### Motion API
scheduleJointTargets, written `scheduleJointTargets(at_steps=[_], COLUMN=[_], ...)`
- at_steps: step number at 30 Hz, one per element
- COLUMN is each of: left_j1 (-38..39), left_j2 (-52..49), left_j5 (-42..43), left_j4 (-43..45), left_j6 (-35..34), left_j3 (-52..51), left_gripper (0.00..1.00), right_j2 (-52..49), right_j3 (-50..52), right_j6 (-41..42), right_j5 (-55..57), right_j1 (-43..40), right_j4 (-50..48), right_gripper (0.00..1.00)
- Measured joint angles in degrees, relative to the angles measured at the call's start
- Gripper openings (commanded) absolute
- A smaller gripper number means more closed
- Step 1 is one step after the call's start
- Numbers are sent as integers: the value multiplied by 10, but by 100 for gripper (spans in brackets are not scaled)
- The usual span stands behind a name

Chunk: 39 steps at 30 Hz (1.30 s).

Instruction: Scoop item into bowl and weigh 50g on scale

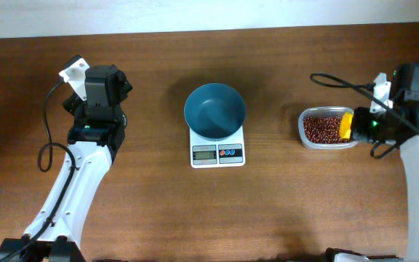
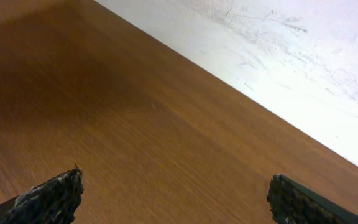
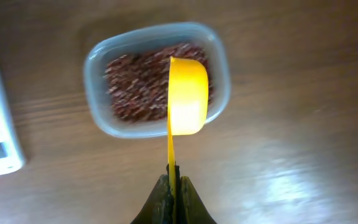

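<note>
Beans point(image 1: 324, 129), dark red-brown and loose, filled the clear plastic container point(image 1: 304, 140) that stood well to the right of the scale point(image 1: 217, 151) in your overhead view; the scale sat near the middle of the wooden table point(image 1: 151, 196), white and square, with its grey display and its red and blue buttons on the near edge, the figures too small to read; the teal bowl point(image 1: 214, 110) rested on the scale's platform and covered most of it, its smooth inside showing plain teal; your right gripper point(image 3: 173, 182) was clamped on the thin handle of a yellow scoop point(image 3: 187, 93), jaws pressed together with only that handle between them; the scoop was turned on its edge, its cup poised over the part of the container farther from the scale, and whether it touched the beans you could not tell from either view; your left gripper point(image 2: 176, 198) stood well to the left of the scale, jaws spread wide over bare wood; its wrist view gave you the two dark fingertips point(image 2: 51, 199), the wood grain, and a pale surface point(image 2: 303, 56) beyond the table's edge.
</note>
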State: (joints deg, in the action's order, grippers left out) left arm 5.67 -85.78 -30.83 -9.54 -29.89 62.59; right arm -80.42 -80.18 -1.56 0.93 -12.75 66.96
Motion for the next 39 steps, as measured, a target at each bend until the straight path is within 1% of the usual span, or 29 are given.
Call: scheduleJointTargets(at_steps=[7, 13, 20, 24, 29, 34, 39], left_j1=[0, 0, 0, 0, 0, 0, 0], left_j2=[-1, -1, -1, -1, -1, -1, -1], left_j5=[0, 0, 0, 0, 0, 0, 0], left_j4=[0, 0, -7, -20, -30, -31, -33], left_j6=[0, -2, -2, -2, -2, -2, -2], left_j3=[0, 0, 0, 0, 0, 0, 0], left_gripper=[99, 99, 99, 99, 99, 99, 99], right_j2=[-81, -96, -137, -166, -169, -178, -182], right_j3=[-18, -18, -21, -23, -23, -23, -24], right_j6=[-45, -51, -57, -59, -59, -59, -37], right_j5=[76, 134, 162, 162, 147, 88, 19], right_j1=[43, 81, 88, 98, 99, 98, 97], right_j4=[-6, -9, -11, -10, -8, -3, -2], right_gripper=[4, 4, 4, 4, 4, 4, 4])
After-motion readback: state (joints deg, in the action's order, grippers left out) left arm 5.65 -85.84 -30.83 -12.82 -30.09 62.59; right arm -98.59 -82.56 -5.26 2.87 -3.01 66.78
